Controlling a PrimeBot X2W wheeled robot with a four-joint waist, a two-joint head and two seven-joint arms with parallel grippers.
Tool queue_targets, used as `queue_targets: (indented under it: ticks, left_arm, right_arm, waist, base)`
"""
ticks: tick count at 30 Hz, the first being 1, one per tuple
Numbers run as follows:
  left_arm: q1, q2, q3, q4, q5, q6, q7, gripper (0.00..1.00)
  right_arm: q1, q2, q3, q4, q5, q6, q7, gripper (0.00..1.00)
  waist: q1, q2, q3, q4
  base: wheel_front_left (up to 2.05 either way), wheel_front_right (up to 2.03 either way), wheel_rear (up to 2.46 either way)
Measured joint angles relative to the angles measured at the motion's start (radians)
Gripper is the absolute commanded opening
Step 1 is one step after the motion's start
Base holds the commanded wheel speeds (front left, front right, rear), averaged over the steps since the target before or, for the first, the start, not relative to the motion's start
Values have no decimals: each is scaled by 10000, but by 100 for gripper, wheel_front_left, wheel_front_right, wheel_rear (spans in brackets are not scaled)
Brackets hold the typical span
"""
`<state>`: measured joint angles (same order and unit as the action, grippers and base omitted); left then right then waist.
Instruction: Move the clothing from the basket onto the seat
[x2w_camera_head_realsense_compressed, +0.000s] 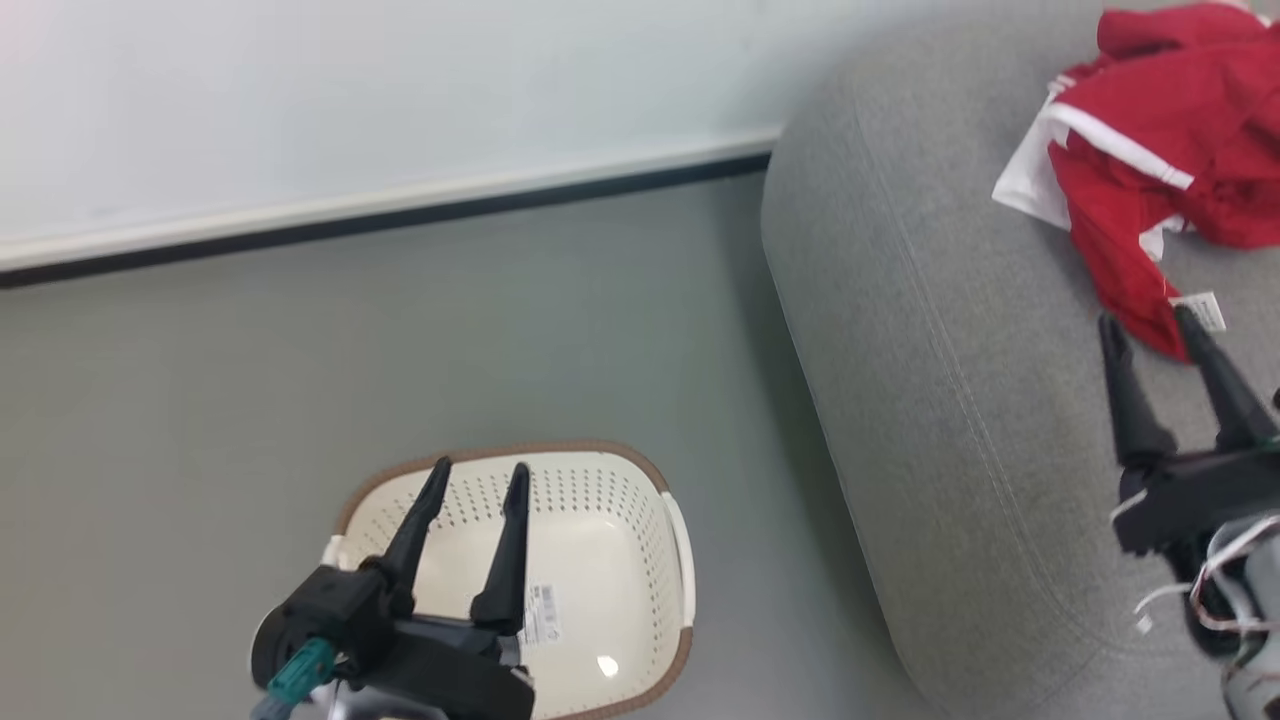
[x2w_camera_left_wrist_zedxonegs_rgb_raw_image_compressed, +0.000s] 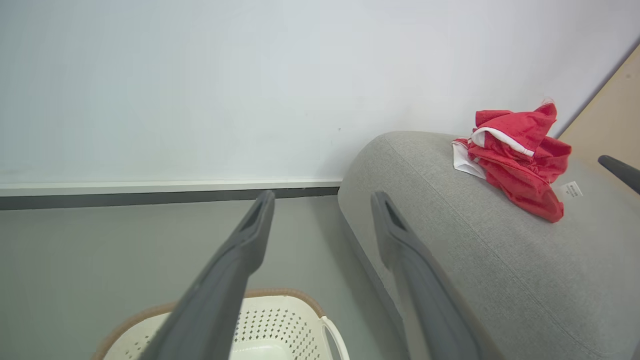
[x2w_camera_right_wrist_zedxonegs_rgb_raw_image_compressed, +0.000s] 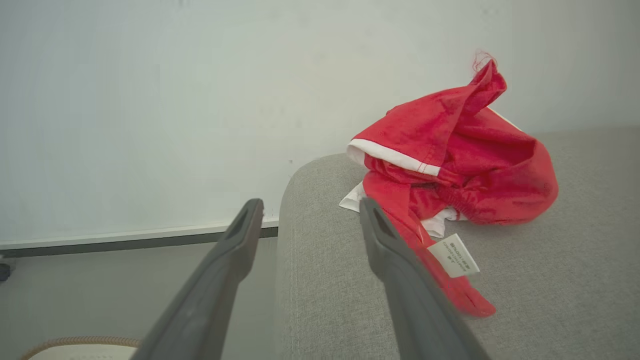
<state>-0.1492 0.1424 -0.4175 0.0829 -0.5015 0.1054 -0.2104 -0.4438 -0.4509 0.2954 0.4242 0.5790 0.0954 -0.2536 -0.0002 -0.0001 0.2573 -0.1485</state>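
Clothing (x2w_camera_head_realsense_compressed: 1170, 130) tail toward right pincer (x2w_camera_head_realsense_compressed: 1147, 320)

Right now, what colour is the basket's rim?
The rim is brown with a woven look, on the cream-white basket; clearest in the head view.

Bright, even, diffuse light in all three views. The wall (x2w_camera_head_realsense_compressed: 350, 90) is washed out at the head view's upper left. A small glare spot sits on the basket (x2w_camera_head_realsense_compressed: 600, 500) bottom, lower centre. A soft shadow darkens the floor (x2w_camera_head_realsense_compressed: 600, 330) along the seat (x2w_camera_head_realsense_compressed: 900, 300). The left tool (x2w_camera_left_wrist_zedxonegs_rgb_raw_image_compressed: 322, 195) and right tool (x2w_camera_right_wrist_zedxonegs_rgb_raw_image_compressed: 311, 201) blur toward the bottom edges of their wrist views.
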Motion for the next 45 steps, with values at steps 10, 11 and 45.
queue_targets:
  ticks: [10,11,45]
  left_arm:
    - [1236,470,746,171,-159,15,-130,100]
    - [1411,508,855,121,-178,23,-163,100]
    - [2597,761,1845,-999,-428,178,-291,100]
  right_arm:
    - [2256,884,48,-2040,-445,-890,-2,100]
    - [2390,926,86,-2194,-535,-970,-2,100]
    - [4360,920,-320,-3883,-1593,-1937,-4,100]
  waist:
    - [0,0,-1366,755]
    - [0,-1,-1497,829]
    - [2,2,-2456,1188]
  base:
    - [0,0,0]
    - [0,0,0]
    - [0,0,0]
